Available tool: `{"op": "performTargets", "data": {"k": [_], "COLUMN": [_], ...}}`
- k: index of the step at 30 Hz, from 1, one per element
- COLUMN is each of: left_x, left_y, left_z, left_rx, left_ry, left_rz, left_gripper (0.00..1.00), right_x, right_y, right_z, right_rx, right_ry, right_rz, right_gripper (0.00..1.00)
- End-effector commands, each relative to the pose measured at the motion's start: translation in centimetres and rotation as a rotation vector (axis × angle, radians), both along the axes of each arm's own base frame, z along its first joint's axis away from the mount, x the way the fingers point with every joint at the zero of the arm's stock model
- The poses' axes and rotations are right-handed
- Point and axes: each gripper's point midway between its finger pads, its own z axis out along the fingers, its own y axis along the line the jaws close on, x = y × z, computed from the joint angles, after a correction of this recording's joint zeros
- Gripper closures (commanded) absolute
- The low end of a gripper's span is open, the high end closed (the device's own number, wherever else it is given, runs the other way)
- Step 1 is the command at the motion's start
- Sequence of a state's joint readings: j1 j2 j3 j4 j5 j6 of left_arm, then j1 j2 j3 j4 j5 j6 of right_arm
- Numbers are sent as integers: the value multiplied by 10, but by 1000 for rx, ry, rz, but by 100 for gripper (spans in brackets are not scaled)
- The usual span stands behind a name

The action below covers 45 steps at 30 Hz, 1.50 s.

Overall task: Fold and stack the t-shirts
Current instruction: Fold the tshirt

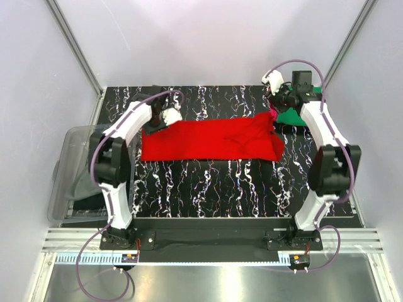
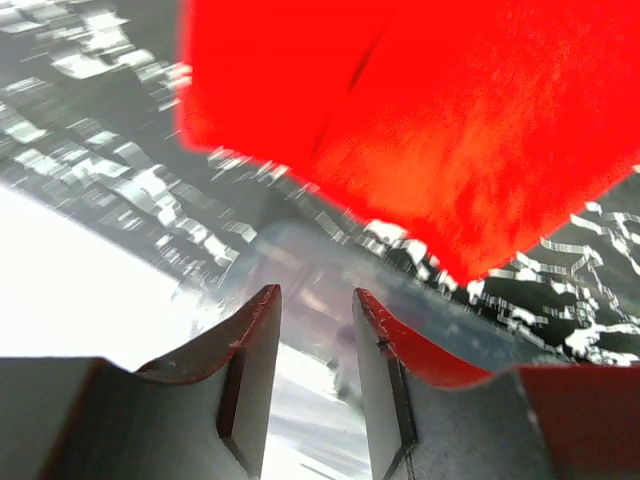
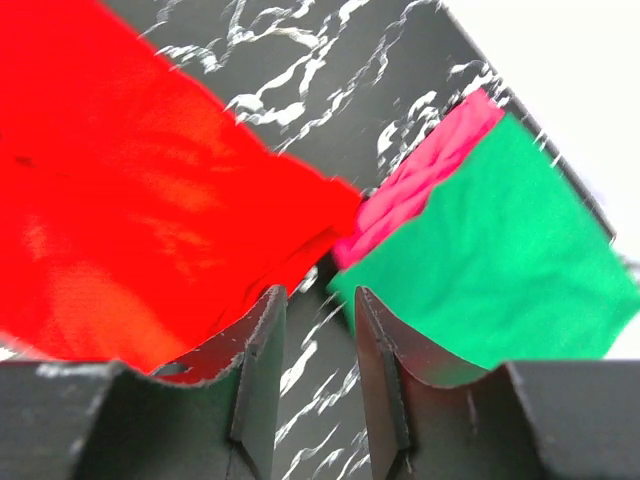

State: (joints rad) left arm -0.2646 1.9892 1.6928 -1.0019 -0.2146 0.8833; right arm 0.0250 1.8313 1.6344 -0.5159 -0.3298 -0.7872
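The bright red t-shirt (image 1: pixel 208 141) lies flat in a long band across the middle of the table, rumpled at its right end. The green t-shirt (image 1: pixel 293 117), folded square, lies at the far right on top of the pink t-shirt (image 1: pixel 272 113), of which only an edge shows. My left gripper (image 1: pixel 167 117) is open and empty just off the red shirt's far left corner (image 2: pixel 440 120). My right gripper (image 1: pixel 281 97) is open and empty above the gap between the red shirt (image 3: pixel 130 200), the pink edge (image 3: pixel 420 180) and the green shirt (image 3: pixel 500 250).
A clear plastic bin (image 1: pixel 75 170) stands off the table's left edge, beside the left arm. The black marbled table top (image 1: pixel 208 189) shows in front of and behind the red shirt. Grey walls close the back and both sides.
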Motion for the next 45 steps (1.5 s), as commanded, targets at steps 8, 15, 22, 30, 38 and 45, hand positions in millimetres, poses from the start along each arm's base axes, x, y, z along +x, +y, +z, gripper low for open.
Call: {"op": "performTargets", "data": {"k": [8,15,22,30,38,45], "left_x": [-65,-71,-68,-68,-66,-63], "left_y": [-12,-15,-14,-9,-5,-1], "left_z": [-36,-61,-63,-70,-76,-78], "left_rx": [-105,-130,-125,-103,-93,-84], "left_ry": [139,182,180,198,209,213], "left_rz": [72,103,110,109,116,117], "left_gripper": [62,64,64,64,64,64], "right_x": [-143,-160,-160,-154,-156,-165], "right_y": [-4,-16,-22,-17,-16,-24], "right_z": [-77,-100,-119,-132,-146,-153], "right_rx": [65,29,70,142,168,184], "right_ry": [438,536,628,718,824,877], "right_rz": [55,80,72,88,97,85], "right_gripper": [58,56,55,51,69,92]}}
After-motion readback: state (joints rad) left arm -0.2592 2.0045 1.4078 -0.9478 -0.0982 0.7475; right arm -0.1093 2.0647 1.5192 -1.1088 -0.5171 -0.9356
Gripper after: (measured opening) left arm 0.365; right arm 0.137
